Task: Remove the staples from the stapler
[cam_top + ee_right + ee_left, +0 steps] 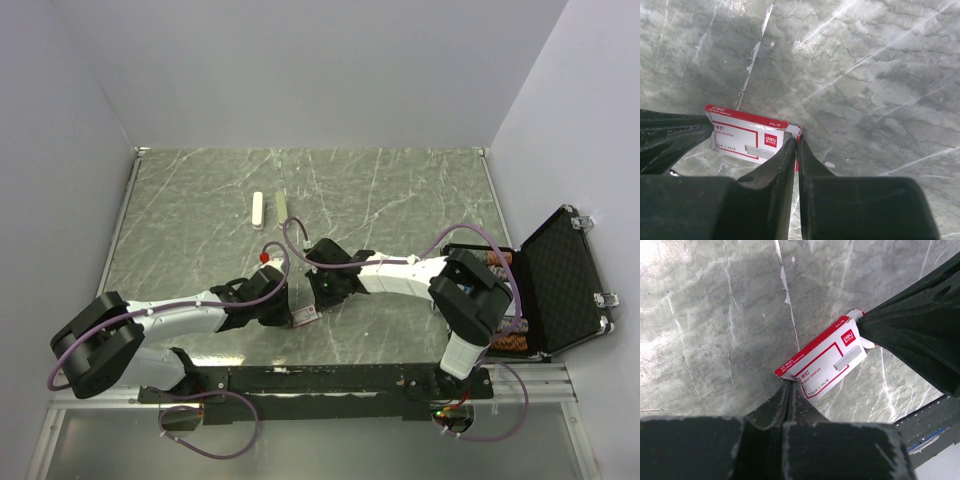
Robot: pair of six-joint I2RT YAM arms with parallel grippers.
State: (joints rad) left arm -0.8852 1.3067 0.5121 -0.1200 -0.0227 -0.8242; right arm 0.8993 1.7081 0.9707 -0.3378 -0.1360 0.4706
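Note:
A pale whitish elongated stapler piece [258, 210] and a thin olive-green piece [281, 205] lie side by side at the far middle of the table, far from both grippers. No loose staples show. Both grippers meet near the front middle at a small red-and-white flat box [306, 316]. My left gripper [789, 383] is shut on the box's [825, 360] near corner. My right gripper [798, 141] is shut on the end flap of the box [747, 135]. The box lies on the table between them.
An open black case [562, 280] with items inside stands at the right edge. Grey walls close the table on the left, back and right. A small red bit [264, 256] shows beside the left arm. The marble table [400, 190] lies behind the arms.

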